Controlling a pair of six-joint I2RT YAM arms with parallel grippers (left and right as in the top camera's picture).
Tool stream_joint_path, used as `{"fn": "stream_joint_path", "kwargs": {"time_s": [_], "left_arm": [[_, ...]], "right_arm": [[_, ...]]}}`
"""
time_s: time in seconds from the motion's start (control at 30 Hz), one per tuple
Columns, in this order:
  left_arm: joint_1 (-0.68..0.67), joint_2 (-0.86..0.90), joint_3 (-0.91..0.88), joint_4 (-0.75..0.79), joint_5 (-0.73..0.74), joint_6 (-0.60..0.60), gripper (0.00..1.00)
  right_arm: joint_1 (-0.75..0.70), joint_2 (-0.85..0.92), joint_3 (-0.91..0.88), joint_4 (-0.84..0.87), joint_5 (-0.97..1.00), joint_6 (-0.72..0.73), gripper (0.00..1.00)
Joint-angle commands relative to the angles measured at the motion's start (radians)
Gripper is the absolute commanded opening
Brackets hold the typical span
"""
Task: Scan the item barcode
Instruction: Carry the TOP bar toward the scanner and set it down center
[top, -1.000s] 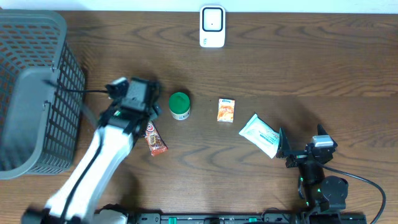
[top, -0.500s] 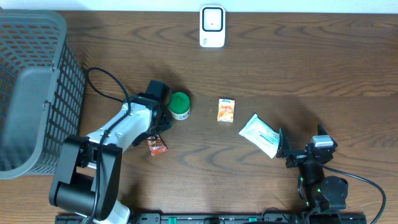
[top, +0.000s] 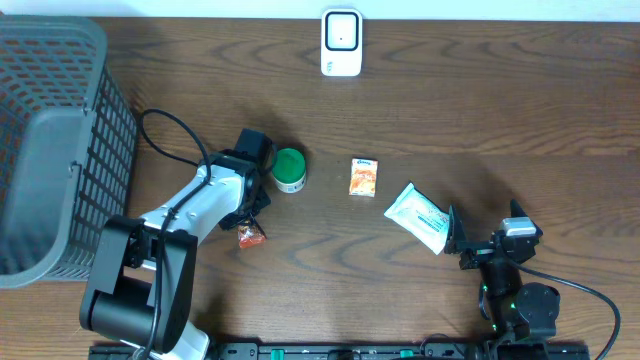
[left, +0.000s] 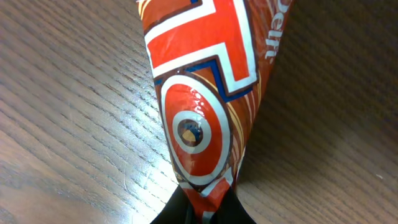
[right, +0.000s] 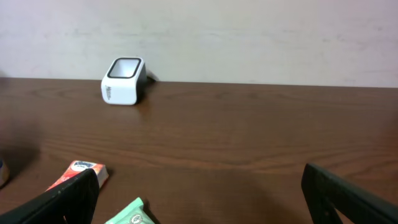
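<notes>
The left tool is clenched on the crimped tail of a red snack packet, which lies on the wooden counter left of centre in the overhead view, below and left of a green-lidded tub. The packet looks light, soft and crinkly, probably slick foil. Its flat sealed end seems the sensible place to pinch, since the body would buckle. The white scanner stands well apart at top centre. The right tool rests spread wide at lower right, holding nothing, near a pale green pouch
</notes>
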Motion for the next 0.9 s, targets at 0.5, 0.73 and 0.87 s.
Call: {"fn": "stream_joint_path", "kwargs": {"time_s": [0.5,0.73,0.87], "left_arm": [[-0.095,-0.392,-0.014,-0.085,0.182,-0.01,0.07],[-0.331,-0.384,-0.014,0.013,0.176,-0.009,0.07],[-0.427,-0.384,-0.014,0.065,0.089,-0.01,0.07]], "right_arm": [[0.002,-0.005,-0.003,-0.001,0.0,0.014,0.99],[0.002,-0.005,-0.003,-0.001,0.0,0.014,0.99],[0.002,-0.005,-0.003,-0.001,0.0,0.014,0.99]]}}
